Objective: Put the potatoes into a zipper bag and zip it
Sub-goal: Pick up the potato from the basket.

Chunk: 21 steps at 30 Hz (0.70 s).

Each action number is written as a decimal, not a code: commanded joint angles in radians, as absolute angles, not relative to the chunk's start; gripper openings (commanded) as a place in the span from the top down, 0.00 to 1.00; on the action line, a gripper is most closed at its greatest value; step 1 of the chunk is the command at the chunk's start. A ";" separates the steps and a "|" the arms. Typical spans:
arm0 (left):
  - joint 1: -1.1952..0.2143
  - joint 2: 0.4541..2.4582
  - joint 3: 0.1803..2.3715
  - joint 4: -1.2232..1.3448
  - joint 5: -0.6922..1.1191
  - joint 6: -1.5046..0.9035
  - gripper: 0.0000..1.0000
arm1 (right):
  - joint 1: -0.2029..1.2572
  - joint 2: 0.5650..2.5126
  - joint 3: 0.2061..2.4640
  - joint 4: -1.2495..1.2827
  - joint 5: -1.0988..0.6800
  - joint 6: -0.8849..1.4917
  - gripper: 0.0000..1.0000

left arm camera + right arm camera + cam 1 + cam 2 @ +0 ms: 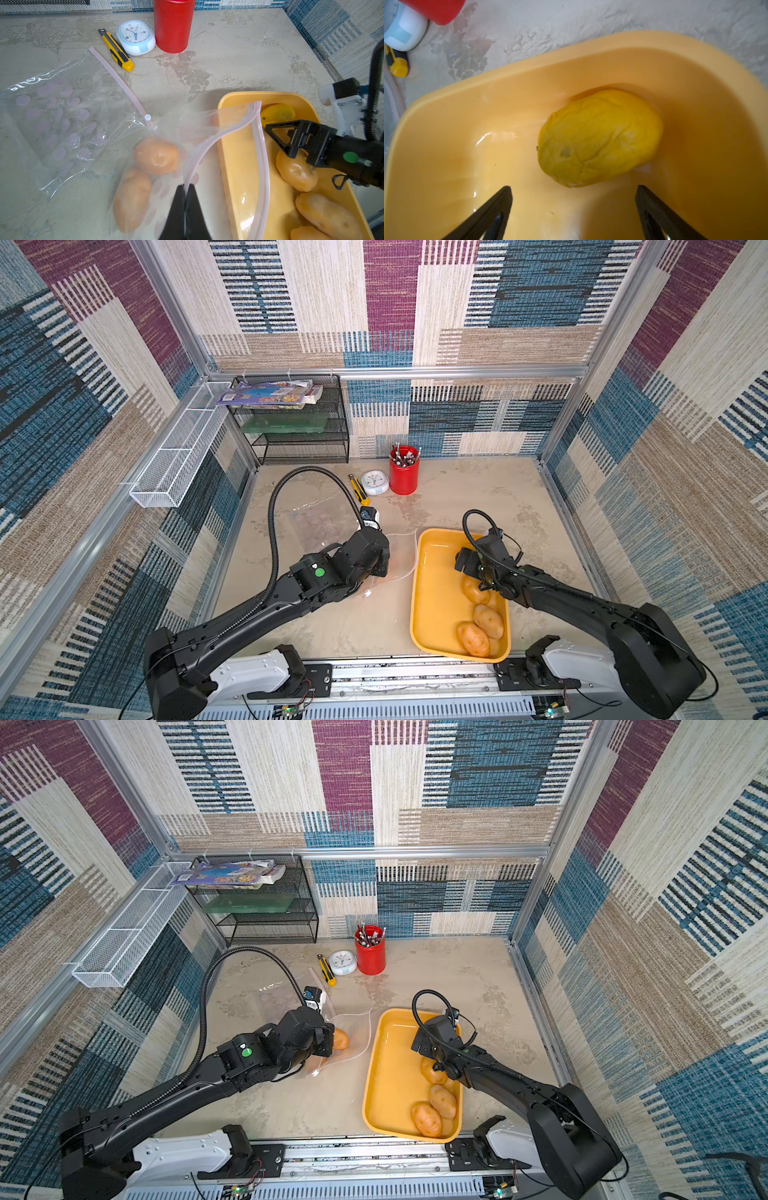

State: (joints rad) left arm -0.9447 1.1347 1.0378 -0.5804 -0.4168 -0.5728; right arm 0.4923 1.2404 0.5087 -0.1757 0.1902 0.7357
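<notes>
Left wrist: my left gripper (185,188) is clenched on the pink zip rim of the bag (207,128), whose mouth gapes over the edge of the tray (230,166). Two potatoes (155,154) lie inside it, touching. Another potato in the tray is cut off by the frame.

Right wrist: my right gripper (573,187) is spread wide and holds nothing. Its tips hang apart, just short of the yellow potato (600,137), which rests against the tray wall. My fingers (492,207) are cut off at the edge.

In both top views the bag sits near the table's centre and the tray lies toward 4 o'clock, with three potatoes at its 5 o'clock corner. My wrists hide the left jaws and the yellow potato.
</notes>
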 commanded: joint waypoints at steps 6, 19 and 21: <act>-0.945 1.124 1.035 -0.569 -0.438 -0.577 1.00 | 0.491 1.313 0.538 -0.137 0.229 0.745 0.04; -0.944 1.123 1.035 -0.569 -0.433 -0.577 1.00 | 0.554 1.281 0.568 -0.220 0.448 0.845 0.04; -0.945 1.121 1.034 -0.569 -0.433 -0.579 1.00 | 0.542 1.316 0.571 -0.209 0.454 0.854 0.04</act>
